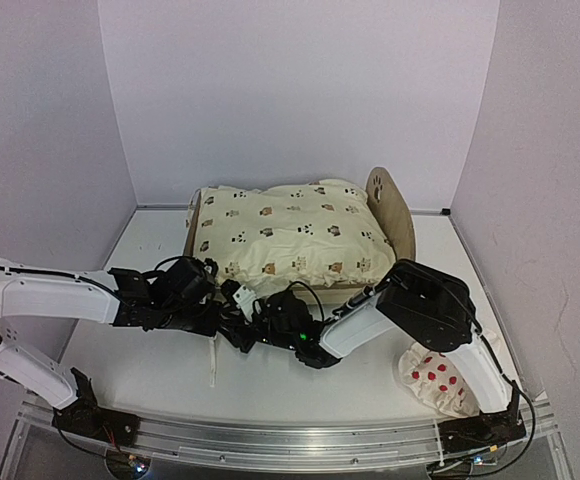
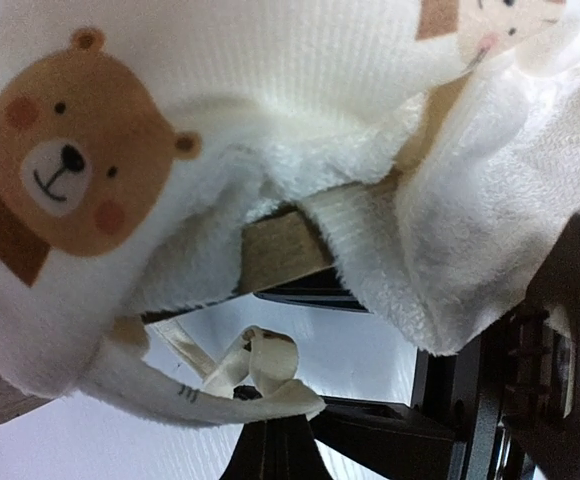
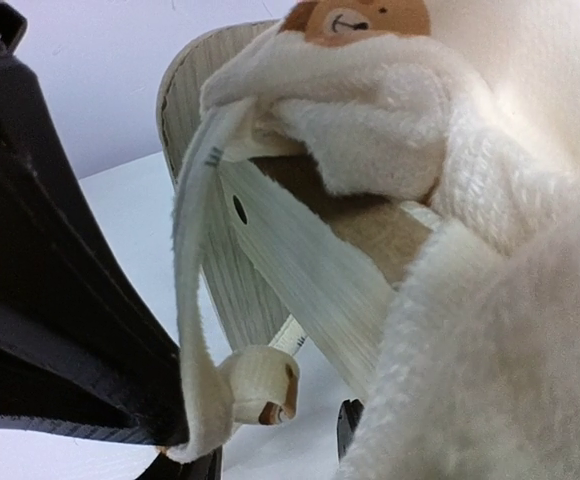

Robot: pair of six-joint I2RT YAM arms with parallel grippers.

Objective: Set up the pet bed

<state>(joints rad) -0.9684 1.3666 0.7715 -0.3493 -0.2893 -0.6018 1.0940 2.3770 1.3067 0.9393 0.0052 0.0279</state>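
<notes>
The pet bed (image 1: 391, 206) stands at the back centre, a cream animal-print cushion (image 1: 290, 236) lying on it. Both grippers meet at its front left corner. In the left wrist view, plywood of the pet bed (image 2: 280, 250) shows under the cushion (image 2: 90, 130), and my left gripper (image 2: 270, 418) is shut on the cushion's knotted tie strap (image 2: 260, 362). In the right wrist view, my right gripper (image 3: 267, 445) stands open around the knot of the tie strap (image 3: 260, 385), below the pet bed's pale end board (image 3: 192, 90) and the cushion (image 3: 390, 110). From above, my left gripper (image 1: 228, 298) and right gripper (image 1: 262, 325) almost touch.
A red-dotted white pillow (image 1: 435, 380) lies at the front right beside the right arm's base. A loose strap (image 1: 213, 362) hangs down below the grippers. White walls close the table (image 1: 300, 390) on three sides.
</notes>
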